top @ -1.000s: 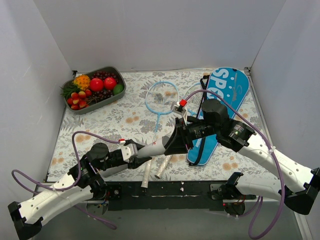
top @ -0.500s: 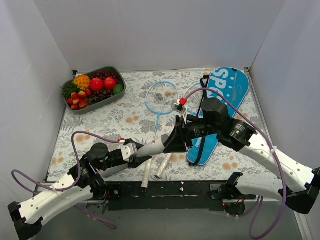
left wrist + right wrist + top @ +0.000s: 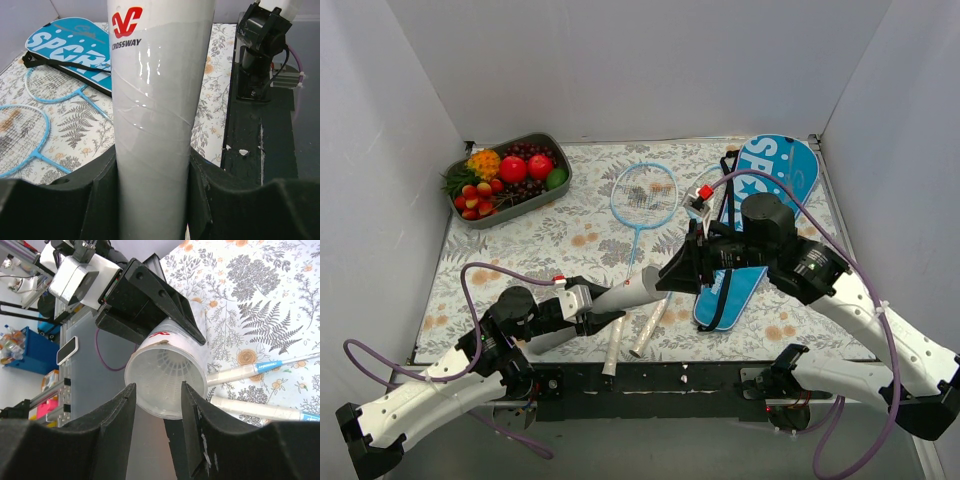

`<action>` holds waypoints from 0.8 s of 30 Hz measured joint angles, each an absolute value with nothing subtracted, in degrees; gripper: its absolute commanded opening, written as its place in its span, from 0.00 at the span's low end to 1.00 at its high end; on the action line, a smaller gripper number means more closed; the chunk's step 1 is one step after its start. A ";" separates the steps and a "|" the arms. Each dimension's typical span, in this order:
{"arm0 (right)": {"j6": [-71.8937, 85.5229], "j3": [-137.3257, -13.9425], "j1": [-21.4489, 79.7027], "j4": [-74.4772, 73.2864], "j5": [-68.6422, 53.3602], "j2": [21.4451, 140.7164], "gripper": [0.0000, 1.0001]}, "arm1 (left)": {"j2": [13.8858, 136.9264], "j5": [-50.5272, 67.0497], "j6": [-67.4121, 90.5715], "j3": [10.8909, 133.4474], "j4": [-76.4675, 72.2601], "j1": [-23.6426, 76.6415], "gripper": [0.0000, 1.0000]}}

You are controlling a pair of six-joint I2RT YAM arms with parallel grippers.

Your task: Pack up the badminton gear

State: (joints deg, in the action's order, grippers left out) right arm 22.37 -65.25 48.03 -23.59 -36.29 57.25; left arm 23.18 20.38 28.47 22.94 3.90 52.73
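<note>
My left gripper (image 3: 600,312) is shut on the white shuttlecock tube (image 3: 632,290) and holds it slanted above the table's near edge; its pads (image 3: 200,172) clamp the tube (image 3: 155,115). My right gripper (image 3: 672,278) is open just off the tube's upper end. In the right wrist view the tube's open mouth (image 3: 167,375) shows beyond my parted right gripper (image 3: 157,395), with a shuttlecock inside. Two light-blue rackets (image 3: 645,193) (image 3: 705,185) lie mid-table, their handles (image 3: 613,355) (image 3: 648,335) near the front. The blue SPORT bag (image 3: 775,185) lies at the right, partly under my right arm.
A grey tray of colourful fruit (image 3: 558,160) stands at the back left. White walls close in three sides. The black base rail (image 3: 660,380) runs along the near edge. The racket handles (image 3: 250,372) lie below the tube.
My right gripper has drawn back, off the tube's end. The left gripper still holds the tube, almost unmoved.
</note>
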 measured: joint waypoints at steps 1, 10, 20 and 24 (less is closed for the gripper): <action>22.41 -65.25 47.83 -23.66 -36.01 56.86 0.48 | 23.18 20.43 28.53 22.94 3.73 52.73 0.00; 23.35 -65.25 46.94 -23.70 -34.46 55.51 0.31 | 23.16 20.53 28.84 22.94 2.85 52.73 0.00; 24.43 -65.25 46.94 -23.46 -34.50 57.87 0.11 | 23.14 20.56 28.99 22.94 2.59 52.73 0.00; 24.75 -65.28 46.85 -23.16 -34.59 58.92 0.10 | 23.16 20.38 29.02 22.85 3.49 52.71 0.00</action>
